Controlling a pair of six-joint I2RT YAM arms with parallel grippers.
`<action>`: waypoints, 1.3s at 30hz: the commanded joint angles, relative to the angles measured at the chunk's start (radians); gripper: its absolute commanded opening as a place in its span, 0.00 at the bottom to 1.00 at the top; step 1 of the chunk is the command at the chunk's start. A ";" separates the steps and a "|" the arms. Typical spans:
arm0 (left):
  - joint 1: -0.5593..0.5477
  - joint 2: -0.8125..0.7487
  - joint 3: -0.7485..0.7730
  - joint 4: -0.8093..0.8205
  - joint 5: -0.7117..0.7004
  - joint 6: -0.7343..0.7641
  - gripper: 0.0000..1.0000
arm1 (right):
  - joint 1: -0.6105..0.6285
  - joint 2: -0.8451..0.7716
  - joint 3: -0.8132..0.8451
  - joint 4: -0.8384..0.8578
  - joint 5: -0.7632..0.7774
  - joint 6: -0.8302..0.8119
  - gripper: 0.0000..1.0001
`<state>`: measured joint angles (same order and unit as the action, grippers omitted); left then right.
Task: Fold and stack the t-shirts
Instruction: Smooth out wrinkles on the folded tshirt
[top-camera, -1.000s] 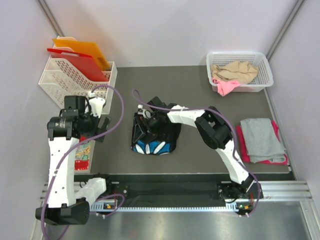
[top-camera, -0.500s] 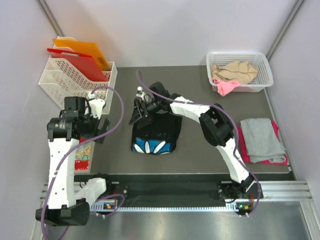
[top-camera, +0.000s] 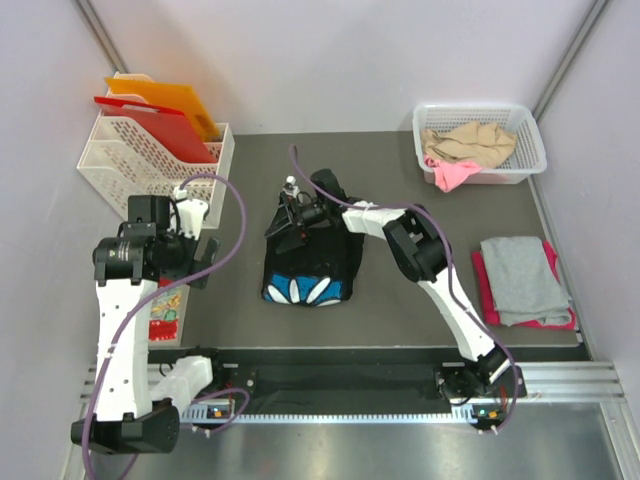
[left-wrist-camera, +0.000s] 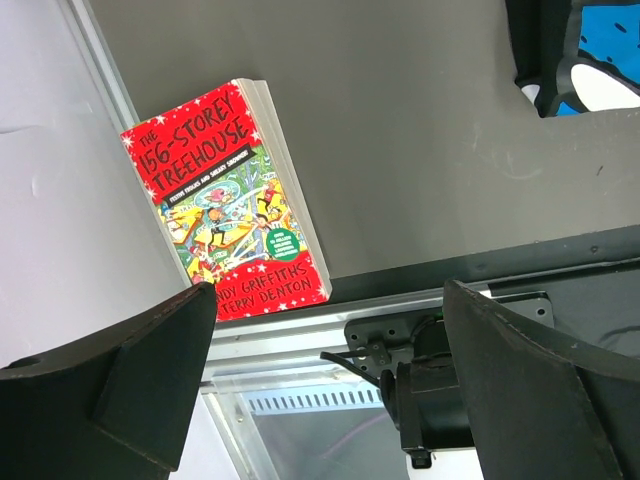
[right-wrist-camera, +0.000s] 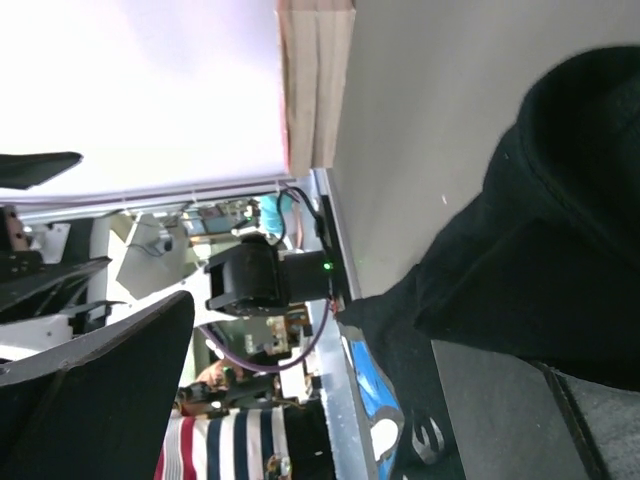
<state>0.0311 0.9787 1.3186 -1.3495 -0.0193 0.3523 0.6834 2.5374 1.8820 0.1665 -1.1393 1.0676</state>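
The black t-shirt (top-camera: 312, 262) lies in a rough rectangle on the table (top-camera: 400, 190), directly beneath and just nearward of the right tool (top-camera: 283, 224). It is the main worry. That tool's fingers stand wide apart with nothing clamped, poised at the shirt's far left corner. If they close on only the top layer, the fold would likely peel open or the bundle drag instead of lifting. Well to that tool's right, a grey t-shirt (top-camera: 522, 275) rests on a magenta-pink one (top-camera: 483, 285). A careless drop of the black shirt there could push that stack askew. The left tool (left-wrist-camera: 328, 290), also spread and empty, hangs above a red book (left-wrist-camera: 225, 200), too far left of the black shirt to pin it down. As for containers, the white file rack (top-camera: 120, 160) beyond the left tool holds a red folder (top-camera: 160, 125) and an orange folder (top-camera: 160, 95). The white basket (top-camera: 478, 107), far to the right tool's right, holds a crumpled beige t-shirt (top-camera: 470, 143) and a pink t-shirt (top-camera: 450, 176) spilling over its near rim.
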 joint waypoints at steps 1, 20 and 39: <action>0.001 -0.012 0.036 -0.057 0.004 -0.022 0.99 | -0.016 0.003 0.040 0.171 -0.033 0.094 1.00; 0.001 0.003 0.042 -0.022 0.013 -0.026 0.99 | -0.018 -0.629 -0.658 -0.120 -0.001 -0.297 1.00; 0.001 -0.012 0.048 -0.042 -0.018 -0.012 0.99 | -0.018 -0.577 -0.560 -0.470 0.035 -0.557 1.00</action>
<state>0.0311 0.9947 1.3399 -1.3556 -0.0219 0.3393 0.6701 2.0315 1.1801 -0.2279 -1.1217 0.5735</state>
